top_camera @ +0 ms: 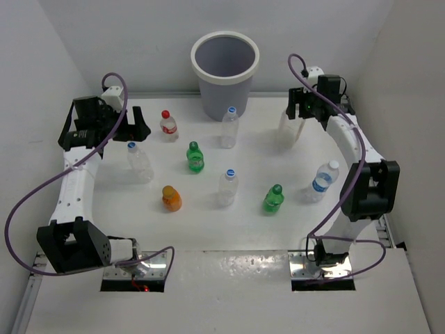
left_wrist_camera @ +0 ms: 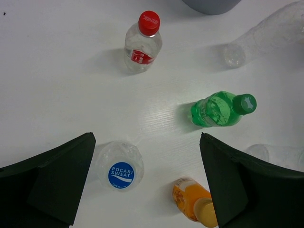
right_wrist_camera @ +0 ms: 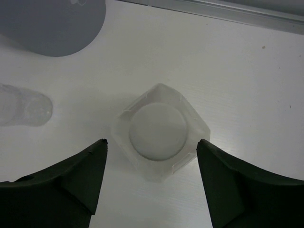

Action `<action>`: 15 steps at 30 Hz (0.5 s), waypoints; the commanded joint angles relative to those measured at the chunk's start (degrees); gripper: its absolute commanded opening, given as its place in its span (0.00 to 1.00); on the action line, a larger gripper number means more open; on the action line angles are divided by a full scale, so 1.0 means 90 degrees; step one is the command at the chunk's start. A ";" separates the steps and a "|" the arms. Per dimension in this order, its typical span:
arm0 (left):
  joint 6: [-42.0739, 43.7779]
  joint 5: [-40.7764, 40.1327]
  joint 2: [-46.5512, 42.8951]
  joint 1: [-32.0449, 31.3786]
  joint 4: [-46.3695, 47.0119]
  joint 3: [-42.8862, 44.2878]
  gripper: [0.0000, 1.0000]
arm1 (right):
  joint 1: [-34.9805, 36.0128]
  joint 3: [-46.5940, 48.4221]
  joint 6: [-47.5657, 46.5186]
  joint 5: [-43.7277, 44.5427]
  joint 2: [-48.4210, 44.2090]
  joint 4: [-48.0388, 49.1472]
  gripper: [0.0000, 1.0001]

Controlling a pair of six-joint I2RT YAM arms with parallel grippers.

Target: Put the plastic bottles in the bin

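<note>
The grey bin [top_camera: 224, 66] stands at the back centre. Nine bottles stand on the white table. My left gripper [top_camera: 132, 124] is open above the left bottles. In its wrist view its jaws [left_wrist_camera: 147, 137] hang wide over a clear blue-capped bottle [left_wrist_camera: 120, 166] and the orange bottle [left_wrist_camera: 194, 202], with the red-capped bottle [left_wrist_camera: 142, 42] and a green bottle [left_wrist_camera: 222, 110] beyond. My right gripper [top_camera: 300, 115] is open above a clear white-capped bottle [top_camera: 290, 131]. In its wrist view that bottle [right_wrist_camera: 157, 133] sits between and just beyond the open jaws [right_wrist_camera: 152, 142], untouched.
Other bottles stand mid-table: a clear one [top_camera: 229, 127] in front of the bin, a clear one [top_camera: 227, 186], a green one [top_camera: 273, 200], and a blue-labelled clear one [top_camera: 321, 181] near the right arm. Walls close in left, right and behind.
</note>
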 commanded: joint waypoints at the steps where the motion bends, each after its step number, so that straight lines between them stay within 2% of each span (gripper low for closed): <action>1: 0.0025 0.0162 -0.0049 0.0129 0.0158 0.0271 0.99 | 0.0043 0.0469 0.0059 0.0072 0.0067 0.0484 0.73; 6: 0.0025 0.0220 -0.0049 0.0129 0.0099 0.0212 0.99 | 0.0131 0.0500 -0.0019 0.0102 0.0077 0.0464 0.57; 8: 0.0025 0.0221 -0.0049 0.0129 0.0099 0.0154 0.99 | 0.0151 0.0441 -0.0048 0.0092 0.0048 0.0474 0.54; 11: 0.0025 0.0221 -0.0049 0.0187 0.0099 0.0154 0.99 | 0.0161 0.0305 -0.0175 0.0111 -0.0040 0.0504 0.43; 12: 0.0025 0.0221 -0.0049 0.0188 0.0099 0.0154 0.99 | 0.0180 0.0285 -0.0175 0.0140 -0.0079 0.0494 0.35; 15: 0.0025 0.0221 -0.0049 0.0188 0.0099 0.0154 0.99 | 0.0180 0.0207 -0.0234 0.0218 -0.0138 0.0465 0.25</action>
